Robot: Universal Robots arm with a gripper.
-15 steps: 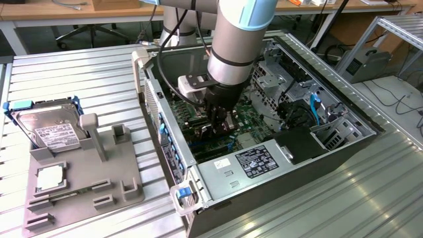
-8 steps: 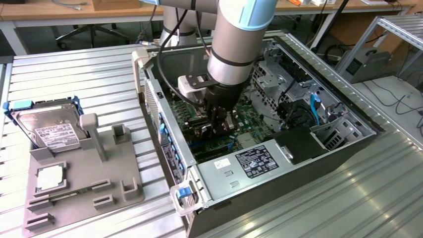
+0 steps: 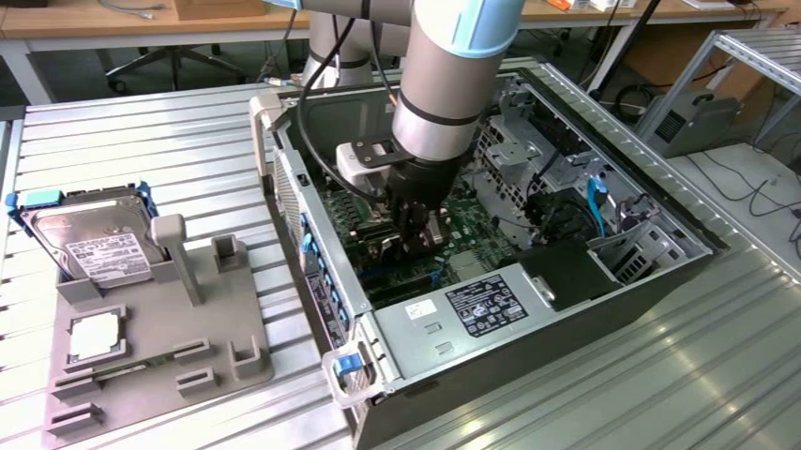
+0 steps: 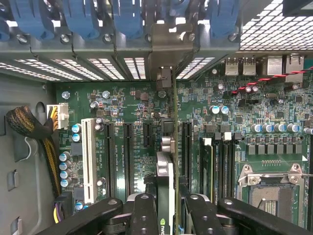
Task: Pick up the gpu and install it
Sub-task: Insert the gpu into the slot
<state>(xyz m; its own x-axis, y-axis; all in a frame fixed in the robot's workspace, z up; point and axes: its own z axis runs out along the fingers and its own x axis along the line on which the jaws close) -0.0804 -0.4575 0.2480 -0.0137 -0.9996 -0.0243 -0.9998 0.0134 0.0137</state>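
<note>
So from the exterior view you get the big picture: the grey-and-blue robot arm reaches down into the open black tower PC case, and its black two-finger gripper sits low over the green motherboard. Off to the exterior view's left there's a grey plastic fixture tray. On it, a boxy silver hard drive with a white label and blue rails stands propped up, with a small square silver CPU chip lying flat in front of it. What the gripper is around is hard to make out from there, as the arm is in the way.

The wrist view sorts that out. The thin flat dark gpu is seen edge-on, between the black fingers, which are opening on either side of the card. It stands upright among the long black expansion slots, and its silver metal bracket is up against the perforated rear panel, below the blue plastic latches. I can't tell whether it's actually seated in a slot.
</note>
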